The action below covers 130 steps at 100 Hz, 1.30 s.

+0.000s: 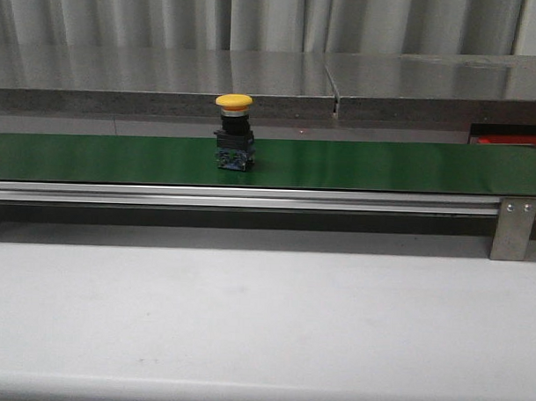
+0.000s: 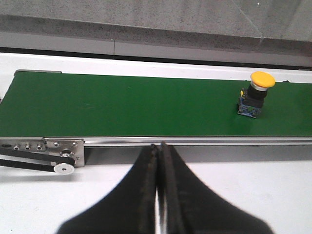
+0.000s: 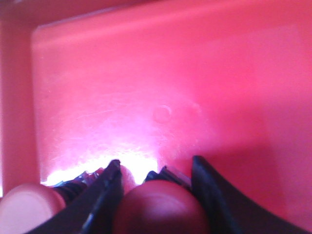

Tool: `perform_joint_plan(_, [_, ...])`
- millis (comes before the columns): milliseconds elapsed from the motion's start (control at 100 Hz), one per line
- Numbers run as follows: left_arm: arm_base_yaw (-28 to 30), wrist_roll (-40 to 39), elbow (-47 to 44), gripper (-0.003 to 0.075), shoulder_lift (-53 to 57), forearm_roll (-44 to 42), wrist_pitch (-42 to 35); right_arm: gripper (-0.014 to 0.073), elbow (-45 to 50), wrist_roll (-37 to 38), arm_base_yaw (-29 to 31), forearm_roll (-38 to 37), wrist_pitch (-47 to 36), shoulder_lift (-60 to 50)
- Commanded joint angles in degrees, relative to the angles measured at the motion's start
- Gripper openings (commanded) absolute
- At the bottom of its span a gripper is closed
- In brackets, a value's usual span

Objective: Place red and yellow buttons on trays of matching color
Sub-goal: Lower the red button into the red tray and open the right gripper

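Right hand (image 3: 156, 195) pinches a dark-red round-capped button (image 3: 158, 209) directly over the bright-red plastic tray (image 3: 195, 87); a second red button (image 3: 27, 204) lies at its 9 o'clock. Left hand (image 2: 160, 195) is pressed together, empty. A yellow mushroom-capped button (image 1: 233, 131) stands upright on the long green belt (image 1: 384, 165). Recommended: lower fully, then release gently, clear of the neighbour.

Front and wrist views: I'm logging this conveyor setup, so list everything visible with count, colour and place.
yellow button: 1, yellow cap on black body, upright on the belt, centre.
belt: 1, green, running across the table.
table: 1, white, under the belt.
red tray: 1, red, fills the right wrist view.
red buttons: 2, red caps, one between the right fingers, one beside.
left gripper: 1, black, shut, near the belt edge.
right gripper: 1, black, around a red button.
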<state>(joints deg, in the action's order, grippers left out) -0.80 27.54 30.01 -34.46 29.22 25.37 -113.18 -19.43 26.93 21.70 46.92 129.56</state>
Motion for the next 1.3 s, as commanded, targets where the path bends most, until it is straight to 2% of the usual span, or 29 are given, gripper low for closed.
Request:
perform_joint_plan(0, [-0.4, 0.1, 1.5, -0.0019, -0.1, 1.5, -3.8, 0.0146, -2.4, -0.1, 0.4, 1.2, -2.8, -2.9])
perform_joint_plan(270, [-0.4, 0.1, 1.5, -0.0019, -0.1, 1.5, -3.8, 0.0147, -2.5, -0.1, 0.4, 3.0, -1.3, -0.8])
perform_joint_plan(370, [-0.4, 0.1, 1.5, -0.0019, -0.1, 1.5, -3.8, 0.0181, -2.5, -0.1, 0.4, 3.3, -1.0, -0.7])
perform_joint_plan(460, [-0.4, 0.1, 1.5, -0.0019, -0.1, 1.5, -3.8, 0.0270, -2.7, -0.1, 0.4, 3.3, -0.7, -0.7])
perform_joint_plan(630, [-0.4, 0.1, 1.5, -0.0019, -0.1, 1.5, -3.8, 0.0551, -4.9, -0.1, 0.4, 3.3, 2.2, -0.7])
perform_joint_plan(700, [-0.4, 0.1, 1.5, -0.0019, -0.1, 1.5, -3.8, 0.0596, -6.8, -0.1, 0.4, 3.3, 4.2, -0.9])
perform_joint_plan(830, [-0.4, 0.1, 1.5, -0.0019, -0.1, 1.5, -3.8, 0.0596, -9.7, -0.1, 0.4, 3.3, 7.1, -3.0])
perform_joint_plan(1100, [-0.4, 0.1, 1.5, -0.0019, -0.1, 1.5, -3.8, 0.0596, -9.8, -1.3, -0.1, 3.8, 13.6, -13.3])
perform_joint_plan(1290, [-0.4, 0.1, 1.5, -0.0019, -0.1, 1.5, -3.8, 0.0596, -5.4, -4.2, -2.9, 6.2, 16.3, -20.8])
